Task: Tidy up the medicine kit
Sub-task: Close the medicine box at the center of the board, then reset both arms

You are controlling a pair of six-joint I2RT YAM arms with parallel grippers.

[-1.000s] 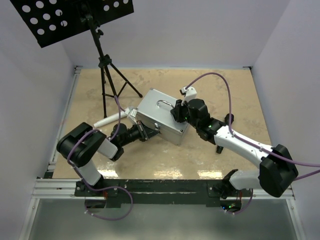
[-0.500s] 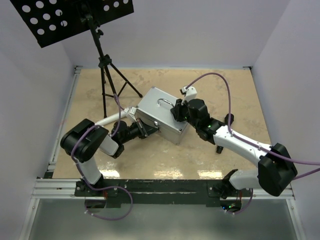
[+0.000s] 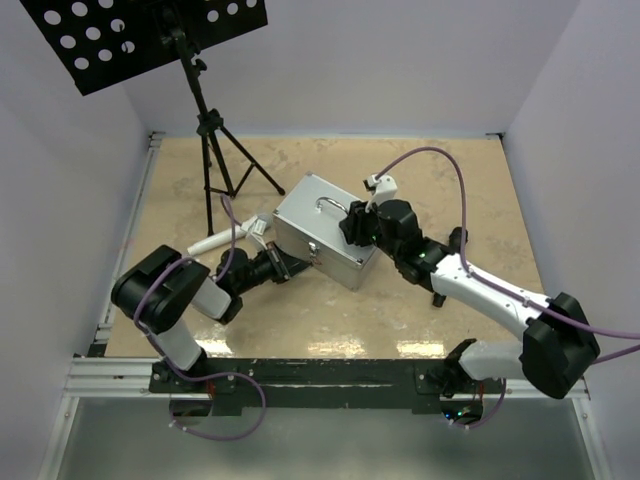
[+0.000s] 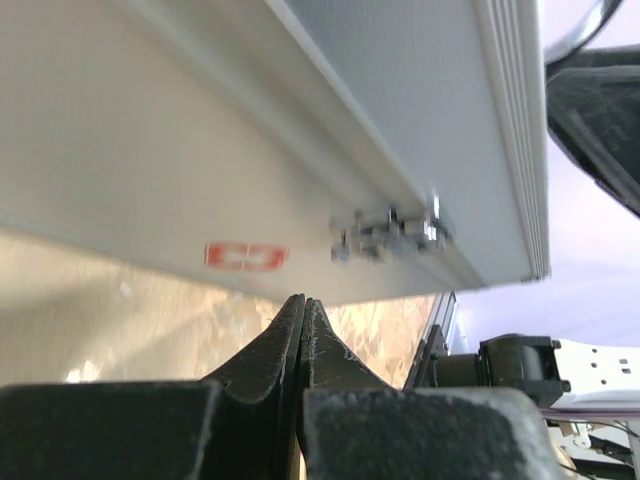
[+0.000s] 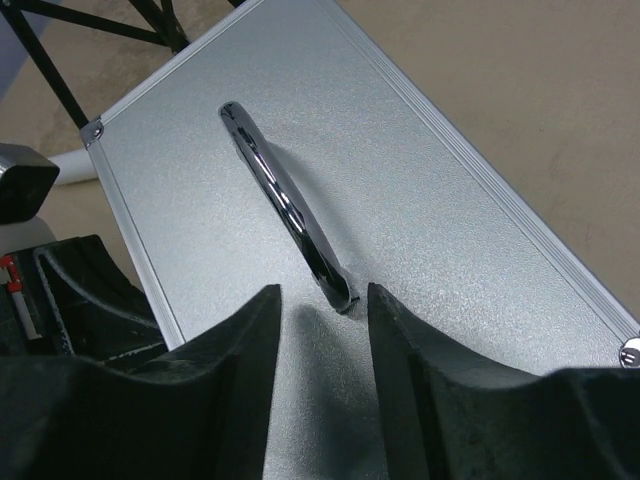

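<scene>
Near the middle of the table (image 3: 430,170), the medicine kit (image 3: 322,232) sits as a closed silver case turned at an angle to the arms, with its handle (image 5: 285,205) standing up on top. The lid is down. In the left wrist view the latch (image 4: 385,238) on the front wall looks fastened, with a small red sticker (image 4: 246,256) beside it. No pouch, tray or loose supplies show anywhere, so nothing visible has been sorted. Whether the contents are waiting inside or already packed cannot be told from here. The left arm (image 3: 190,290) reaches low toward the front wall. Its jaws are pressed together on nothing, with their tips just below the latch, and whether they touch the case is unclear. The right arm (image 3: 480,285) comes in over the lid. Its jaws are partly spread and straddle the near end of the handle, with a gap on each side, so they do not pinch it. My reading is that the case is being positioned or steadied. If the kit is to be arranged, releasing the latch, lifting the lid and all work on the contents remain to be done. A black tripod stand (image 3: 215,150) stands at the back left, with one leg close to the case.
</scene>
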